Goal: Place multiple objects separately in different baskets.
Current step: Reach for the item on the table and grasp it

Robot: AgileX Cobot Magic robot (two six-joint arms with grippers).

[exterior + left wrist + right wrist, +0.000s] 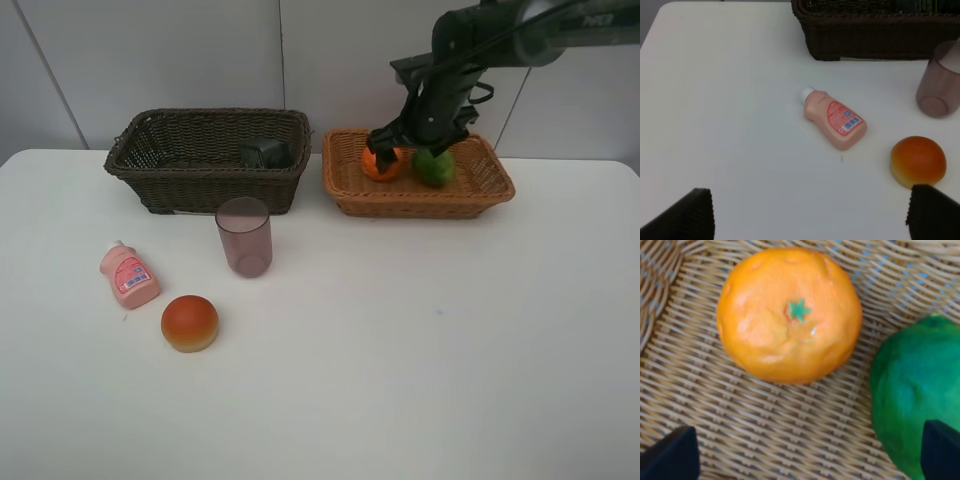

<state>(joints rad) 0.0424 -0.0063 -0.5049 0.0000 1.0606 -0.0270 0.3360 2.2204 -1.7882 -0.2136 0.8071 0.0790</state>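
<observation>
Inside the tan basket [420,200] the right claw [805,455] hangs spread over the orange [789,314], the green fruit [915,400] just beside it, while the left claw [810,215], outside the basket, is spread too.

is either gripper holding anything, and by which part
Nothing is held. The right gripper is open over the orange in the light basket; the left gripper is open too.
</observation>
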